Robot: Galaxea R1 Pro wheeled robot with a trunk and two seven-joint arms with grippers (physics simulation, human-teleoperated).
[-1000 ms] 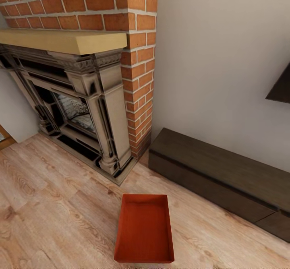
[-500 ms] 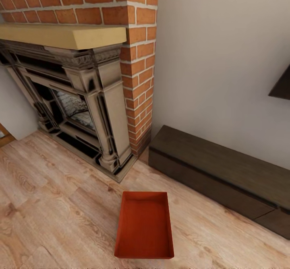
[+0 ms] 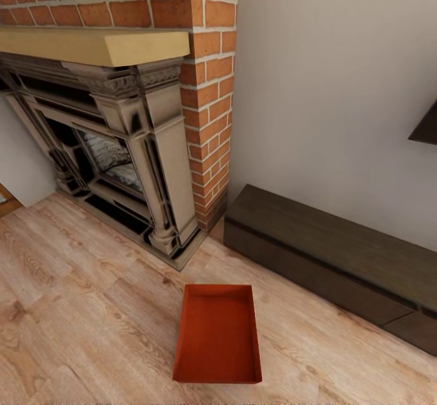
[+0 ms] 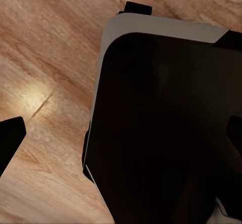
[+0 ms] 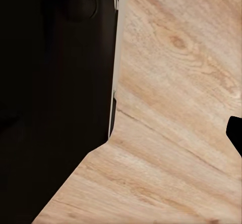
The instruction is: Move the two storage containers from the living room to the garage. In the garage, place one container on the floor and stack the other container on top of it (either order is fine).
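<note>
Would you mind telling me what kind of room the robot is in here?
Most likely a living room: a red-brick fireplace with a dark carved surround, a long low dark bench against the wall, and a light wood-plank floor.

A red-brick chimney breast (image 3: 206, 90) is seen rising against a plain white wall (image 3: 328, 90). A pale yellow wooden mantel shelf (image 3: 97, 46) is set across it, above a dark carved fireplace surround (image 3: 145, 150) with a grey firebox (image 3: 109, 156). A long low dark-brown bench (image 3: 328, 256) is placed along the wall, just beside the brickwork. A corner of a black wall screen (image 3: 426, 127) is cut off at the edge.
</note>
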